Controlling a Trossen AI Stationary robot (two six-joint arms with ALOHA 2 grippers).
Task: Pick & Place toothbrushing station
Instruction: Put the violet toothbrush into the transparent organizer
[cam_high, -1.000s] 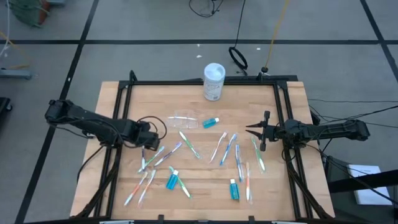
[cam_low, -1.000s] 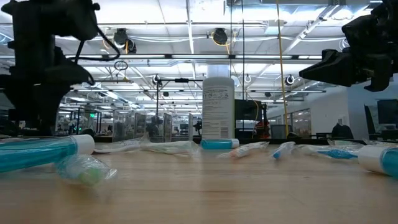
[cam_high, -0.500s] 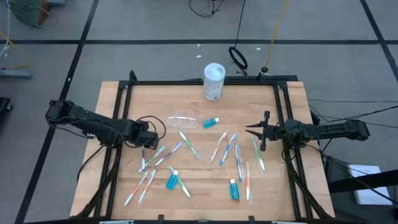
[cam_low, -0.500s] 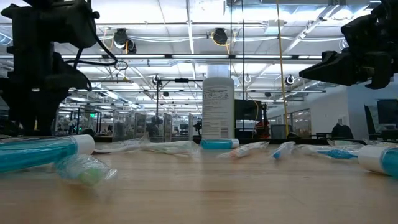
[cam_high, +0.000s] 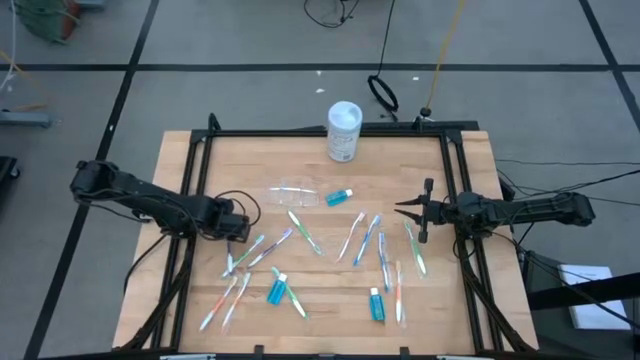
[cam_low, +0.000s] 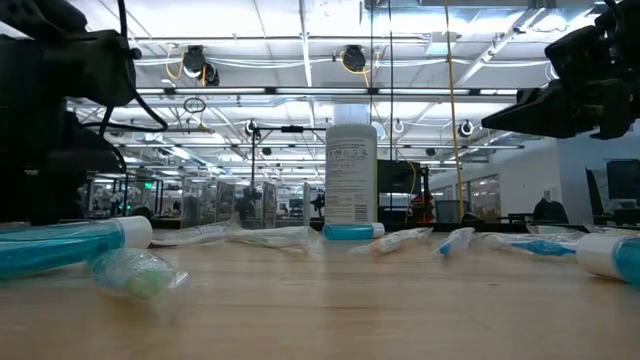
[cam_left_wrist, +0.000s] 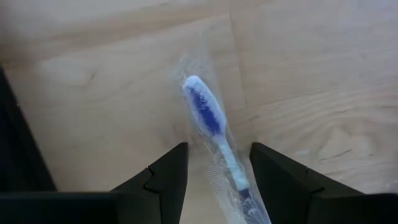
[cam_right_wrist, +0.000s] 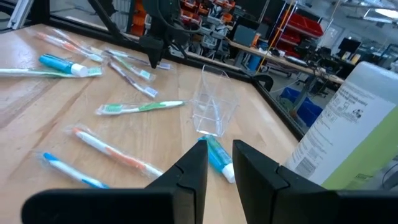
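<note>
Many wrapped toothbrushes (cam_high: 300, 232) lie scattered flat on the wooden table (cam_high: 320, 160). Teal toothpaste tubes lie at the middle (cam_high: 341, 196), the near left (cam_high: 277, 290) and the near right (cam_high: 376, 305). The clear cup (cam_high: 295, 192) lies on its side; it also shows in the right wrist view (cam_right_wrist: 214, 102). My left gripper (cam_high: 236, 234) is open and points down. Its fingers stand on either side of a blue-bristled toothbrush in a clear wrapper (cam_left_wrist: 210, 121). My right gripper (cam_high: 403, 210) hovers at the table's right, empty, with a narrow gap between its fingers.
A white bottle (cam_high: 344, 130) stands upright at the far edge, also in the low view (cam_low: 351, 175). A black frame (cam_high: 330, 131) runs around the table. A cluster of toothbrushes (cam_high: 378, 245) lies just left of my right gripper. Bare wood shows at the far left.
My left gripper has shifted a little toward the table's near-left and come lower over the toothbrushes on the left. The right arm and the things on the table have kept still.
</note>
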